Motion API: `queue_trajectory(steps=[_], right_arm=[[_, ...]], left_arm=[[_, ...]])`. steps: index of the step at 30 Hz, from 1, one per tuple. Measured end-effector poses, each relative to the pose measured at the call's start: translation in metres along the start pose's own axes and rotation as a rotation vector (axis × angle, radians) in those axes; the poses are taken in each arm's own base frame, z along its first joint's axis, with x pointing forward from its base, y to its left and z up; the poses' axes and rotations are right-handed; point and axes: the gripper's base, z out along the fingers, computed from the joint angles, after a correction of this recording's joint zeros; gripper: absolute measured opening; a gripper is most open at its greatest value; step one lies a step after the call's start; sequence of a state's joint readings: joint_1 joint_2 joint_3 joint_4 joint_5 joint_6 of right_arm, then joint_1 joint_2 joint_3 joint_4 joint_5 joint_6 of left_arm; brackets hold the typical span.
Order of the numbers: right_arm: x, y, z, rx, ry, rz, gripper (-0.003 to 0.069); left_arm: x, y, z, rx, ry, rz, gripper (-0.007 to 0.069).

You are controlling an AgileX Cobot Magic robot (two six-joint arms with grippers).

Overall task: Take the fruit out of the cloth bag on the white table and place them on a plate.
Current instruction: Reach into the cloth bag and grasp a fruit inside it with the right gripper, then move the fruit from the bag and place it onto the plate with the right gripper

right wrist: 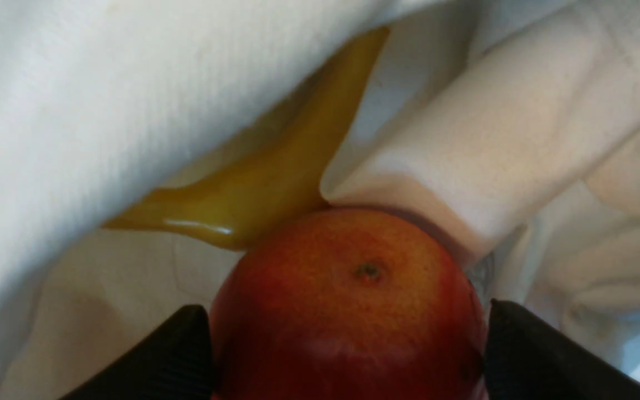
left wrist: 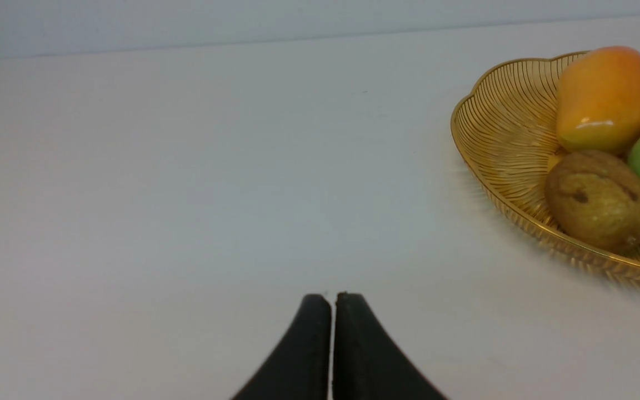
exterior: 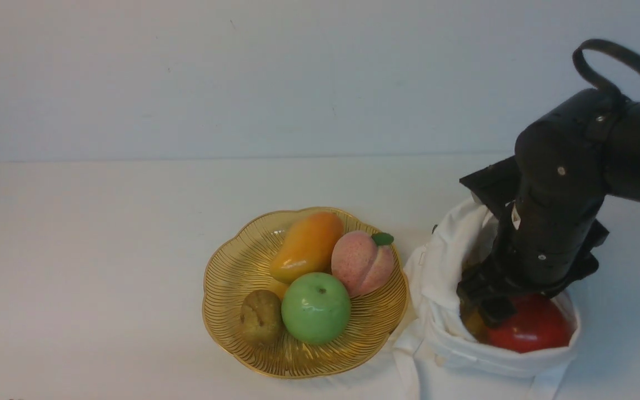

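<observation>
Right arm, black, is reaching down into the white fabric bag on the right of the matte white table. My right gripper is open around the glossy red apple, fingers at both its sides. The apple is sitting in the bag, at the near part of its opening. A smooth, curved yellow fruit is lying in the bag too, against the apple, left of it in the front view.

Golden ribbed plate, wavy rim, is standing left of the bag. It's holding an orange-yellow mango on the far side, a speckled pink peach with green leaf at far right, a glossy green apple nearer, and a brown oval fruit at near left.

My left gripper is hovering closed and empty, left of the plate.
</observation>
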State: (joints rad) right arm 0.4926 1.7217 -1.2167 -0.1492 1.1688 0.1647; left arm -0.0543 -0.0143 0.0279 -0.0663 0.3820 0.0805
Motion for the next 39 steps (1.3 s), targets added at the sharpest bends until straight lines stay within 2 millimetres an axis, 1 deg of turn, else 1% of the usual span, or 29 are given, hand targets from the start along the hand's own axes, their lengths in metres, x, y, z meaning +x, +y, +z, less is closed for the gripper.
queue_trajectory(steps=[5, 7, 8, 9, 11, 16, 20, 21, 24, 26, 28, 29, 31, 32, 35, 38, 39], right_arm=[[0.001, 0.001, 0.009, 0.008, 0.059, 0.000, 0.0585], [0.001, 0.001, 0.012, 0.010, 0.077, -0.002, 0.0558], [0.001, 0.002, 0.015, 0.011, 0.086, -0.002, 0.0524], [0.001, 0.002, 0.016, 0.011, 0.089, -0.003, 0.0509], [0.001, 0.002, 0.018, 0.012, 0.097, -0.004, 0.0505], [0.000, 0.003, 0.018, 0.010, 0.098, -0.003, 0.0505], [0.002, 0.003, 0.010, -0.011, 0.078, 0.011, 0.0505], [0.003, 0.003, 0.006, -0.019, 0.067, 0.016, 0.0505], [0.009, 0.001, -0.019, -0.050, -0.003, 0.038, 0.0505], [0.013, -0.001, -0.031, -0.056, -0.040, 0.043, 0.0505], [0.017, -0.003, -0.047, -0.060, -0.084, 0.049, 0.0505], [0.019, -0.005, -0.058, -0.063, -0.117, 0.054, 0.0505], [0.018, -0.007, -0.071, -0.068, -0.160, 0.059, 0.0505], [0.018, -0.009, -0.082, -0.071, -0.194, 0.067, 0.0505], [0.012, -0.011, -0.110, -0.097, -0.288, 0.083, 0.0505], [0.004, -0.009, -0.135, -0.160, -0.367, 0.086, 0.0505], [0.004, -0.009, -0.136, -0.166, -0.372, 0.084, 0.0505]], left_arm=[[0.000, 0.000, 0.000, 0.000, 0.000, 0.000, -0.0008], [0.000, 0.000, 0.000, 0.000, 0.000, 0.000, -0.0008], [0.000, 0.000, 0.000, 0.000, 0.000, 0.000, -0.0008], [0.000, 0.000, 0.000, 0.000, 0.000, 0.000, -0.0008], [0.000, 0.000, 0.000, 0.000, 0.000, 0.000, -0.0008], [0.000, 0.000, 0.000, 0.000, 0.000, 0.000, -0.0008], [0.000, 0.000, 0.000, 0.000, 0.000, 0.000, -0.0008], [0.000, 0.000, 0.000, 0.000, 0.000, 0.000, -0.0008], [0.000, 0.000, 0.000, 0.000, 0.000, 0.000, -0.0008], [0.000, 0.000, 0.000, 0.000, 0.000, 0.000, -0.0008], [0.000, 0.000, 0.000, 0.000, 0.000, 0.000, -0.0008], [0.000, 0.000, 0.000, 0.000, 0.000, 0.000, -0.0008], [0.000, 0.000, 0.000, 0.000, 0.000, 0.000, -0.0008], [0.000, 0.000, 0.000, 0.000, 0.000, 0.000, -0.0008], [0.000, 0.000, 0.000, 0.000, 0.000, 0.000, -0.0008], [0.000, 0.000, 0.000, 0.000, 0.000, 0.000, -0.0008], [0.000, 0.000, 0.000, 0.000, 0.000, 0.000, -0.0008]])
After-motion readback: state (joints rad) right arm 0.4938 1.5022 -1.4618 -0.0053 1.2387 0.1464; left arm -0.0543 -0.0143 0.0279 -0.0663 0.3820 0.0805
